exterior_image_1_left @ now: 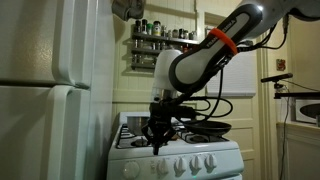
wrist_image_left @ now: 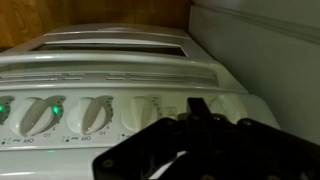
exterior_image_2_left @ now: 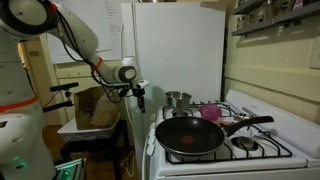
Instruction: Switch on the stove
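The white stove (exterior_image_1_left: 225, 150) stands beside a tall fridge, with a row of round white knobs (exterior_image_1_left: 185, 165) on its front panel. In the other exterior view the stove (exterior_image_2_left: 300, 135) carries a black frying pan. My gripper (exterior_image_1_left: 158, 143) hangs in front of the stove's front edge, just above the knob row. It also shows in an exterior view (exterior_image_2_left: 139, 97), a little out from the stove's front. In the wrist view the knobs (wrist_image_left: 95, 115) face me and my dark gripper (wrist_image_left: 200, 108) looks shut and empty, its tip between two knobs and touching none.
A black frying pan (exterior_image_2_left: 195, 138), a pink cup (exterior_image_2_left: 211, 112) and a steel pot (exterior_image_2_left: 178, 100) sit on the burners. The white fridge (exterior_image_1_left: 45, 100) stands close beside the stove. A spice rack (exterior_image_1_left: 160, 35) hangs on the wall. A cardboard box (exterior_image_2_left: 95, 105) sits behind the arm.
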`<state>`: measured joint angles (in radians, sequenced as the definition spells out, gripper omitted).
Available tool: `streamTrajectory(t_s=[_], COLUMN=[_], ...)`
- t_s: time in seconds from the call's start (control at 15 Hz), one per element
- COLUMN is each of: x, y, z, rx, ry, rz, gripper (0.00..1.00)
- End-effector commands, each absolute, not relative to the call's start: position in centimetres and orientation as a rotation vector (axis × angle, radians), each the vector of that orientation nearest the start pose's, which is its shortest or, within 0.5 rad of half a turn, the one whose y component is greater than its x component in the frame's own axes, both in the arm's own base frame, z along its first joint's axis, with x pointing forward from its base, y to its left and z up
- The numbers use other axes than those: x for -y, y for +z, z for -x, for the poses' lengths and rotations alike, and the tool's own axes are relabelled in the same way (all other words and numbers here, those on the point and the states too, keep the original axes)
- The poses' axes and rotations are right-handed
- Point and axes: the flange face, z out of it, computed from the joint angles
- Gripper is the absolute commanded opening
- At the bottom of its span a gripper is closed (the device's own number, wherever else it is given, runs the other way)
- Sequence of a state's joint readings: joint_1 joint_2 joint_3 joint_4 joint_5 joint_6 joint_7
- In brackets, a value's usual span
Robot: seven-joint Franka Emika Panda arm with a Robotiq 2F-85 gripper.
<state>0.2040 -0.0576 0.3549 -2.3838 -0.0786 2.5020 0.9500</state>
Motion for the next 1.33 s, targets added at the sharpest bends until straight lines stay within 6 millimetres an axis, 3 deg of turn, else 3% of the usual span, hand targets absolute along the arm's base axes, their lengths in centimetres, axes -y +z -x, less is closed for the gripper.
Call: streamTrajectory(t_s=[0.0,0.53,1.27], x=[-26.8,-25.7,-25.2], y=[36.0,33.2,29.7], z=[-42.9,-43.5,-44.0], rx=[-0.505,-0.549,-0.552], ry=[-0.271,-0.226,-0.290], rz=[3.021,3.018,3.084], gripper=[0.01,0.00,0.00])
